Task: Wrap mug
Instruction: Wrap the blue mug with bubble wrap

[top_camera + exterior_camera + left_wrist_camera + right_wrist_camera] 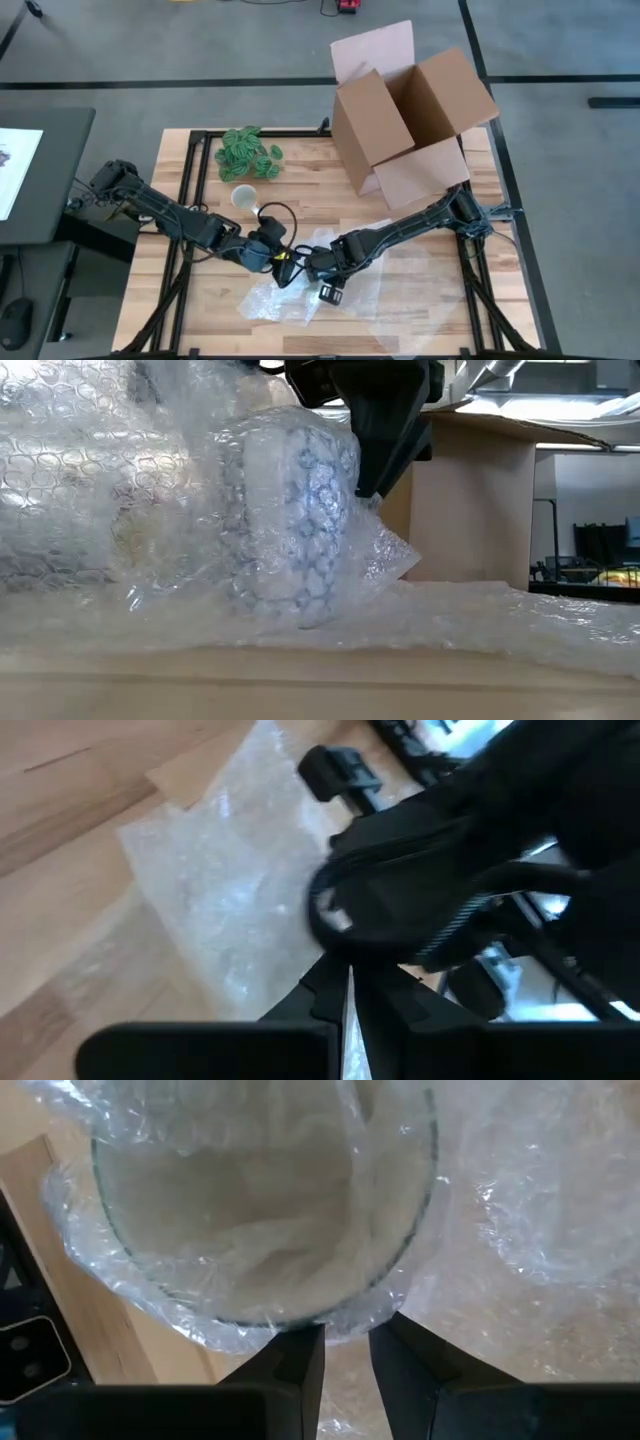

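Closest to the low camera, a mug point(290, 510) with a blue pattern stands upright, wrapped in bubble wrap point(120, 490) on the wooden table point(420, 300), near the table's front middle. From above, the right gripper point(375, 485) comes down at the mug's open end. In the right wrist view its fingers point(295, 1370) are nearly together, pinching the plastic at the rim of the mug point(265, 1200). Just beside it in the high view sits the left gripper point(285, 262), with the wrap point(280, 300) spread below both. Its fingers point(325, 995) are almost closed on a thin pale edge; what that edge is I cannot tell. Farther back stand a white cup point(244, 197) and a heap of green pieces point(247, 153), and to the right of them an open cardboard box point(410, 120).
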`<state>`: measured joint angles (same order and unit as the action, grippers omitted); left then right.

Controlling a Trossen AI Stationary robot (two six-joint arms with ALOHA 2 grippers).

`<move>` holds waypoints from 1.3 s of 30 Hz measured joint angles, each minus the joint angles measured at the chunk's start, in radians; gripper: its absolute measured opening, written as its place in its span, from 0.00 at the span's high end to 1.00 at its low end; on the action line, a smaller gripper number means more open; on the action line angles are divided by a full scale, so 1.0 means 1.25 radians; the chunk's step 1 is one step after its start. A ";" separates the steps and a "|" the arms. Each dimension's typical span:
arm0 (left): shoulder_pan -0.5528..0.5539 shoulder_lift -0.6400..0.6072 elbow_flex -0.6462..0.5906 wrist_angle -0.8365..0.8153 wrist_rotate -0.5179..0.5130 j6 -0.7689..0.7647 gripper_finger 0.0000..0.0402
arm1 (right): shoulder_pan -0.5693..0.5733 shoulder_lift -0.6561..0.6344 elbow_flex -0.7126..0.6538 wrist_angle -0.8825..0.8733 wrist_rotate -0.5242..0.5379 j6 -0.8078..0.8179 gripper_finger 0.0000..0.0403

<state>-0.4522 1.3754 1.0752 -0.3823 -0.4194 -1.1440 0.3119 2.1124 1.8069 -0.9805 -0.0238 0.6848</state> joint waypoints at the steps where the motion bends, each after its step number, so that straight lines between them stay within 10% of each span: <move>1: 0.000 0.000 0.000 0.011 0.000 0.003 1.00 | -0.003 0.000 0.000 0.001 0.000 0.001 0.83; 11: 0.000 -0.006 0.001 0.036 0.017 0.058 1.00 | -0.010 -0.008 0.000 -0.004 0.003 0.012 0.83; 22: -0.010 -0.064 0.000 -0.553 0.165 -0.171 0.92 | -0.006 -0.011 0.000 -0.007 0.001 0.012 0.83; 39: 0.135 -0.057 -0.329 -0.349 0.203 -0.190 0.43 | -0.010 -0.011 0.001 -0.005 -0.025 -0.010 0.83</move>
<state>-0.2830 1.3037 0.6637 -0.8187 -0.1661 -1.3815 0.2989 2.0991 1.8076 -0.9863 -0.0555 0.6727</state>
